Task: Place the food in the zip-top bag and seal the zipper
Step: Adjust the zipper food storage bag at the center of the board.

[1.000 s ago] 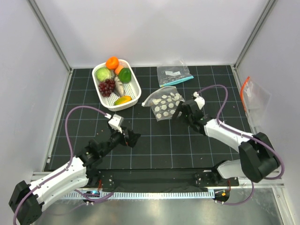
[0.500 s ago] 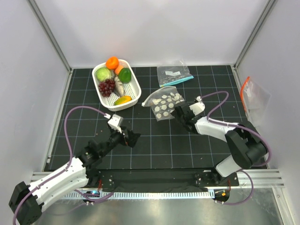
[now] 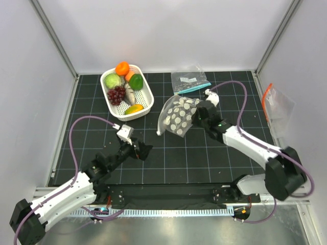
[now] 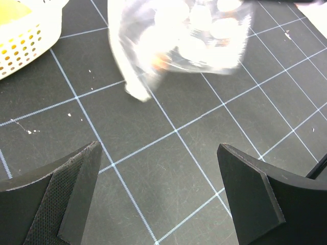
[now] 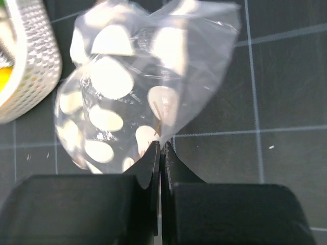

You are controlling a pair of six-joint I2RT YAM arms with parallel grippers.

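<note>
Pinched a fold of the zip-top bag (image 5: 117, 102) between the right fingers (image 5: 153, 163), tips pressed flat together on the clear plastic. Hung crumpled from that grip, white oval dots showing through, over the desk (image 3: 204, 163) a little right of its middle and toward the far edge. Drooped one pale corner toward the black grid; could not tell whether touching it or just clear. Could not make out the zipper in the creased plastic.

Held the left fingers (image 4: 76, 199) spread wide with nothing between them, low over bare grid left of the desk's middle, well apart from the bag and facing it.

Found none of the food (image 3: 118, 93) in the bag: sat all in the white basket (image 3: 148, 97) near the far left corner of the desk. Showed an orange piece (image 3: 122, 68) at the basket's far rim, a pale green piece (image 3: 113, 80) and a dark green piece (image 3: 136, 81) side by side just nearer, purple grapes (image 3: 115, 96) in the middle, a yellow piece (image 3: 134, 108) at the near end. Stood the basket just left of the bag, apart from it.

Saw a smaller clear bag with a teal strip (image 3: 190, 80) flat at the far edge, just beyond the dotted bag, and another clear bag with an orange strip (image 3: 276, 104) by the right wall.
</note>
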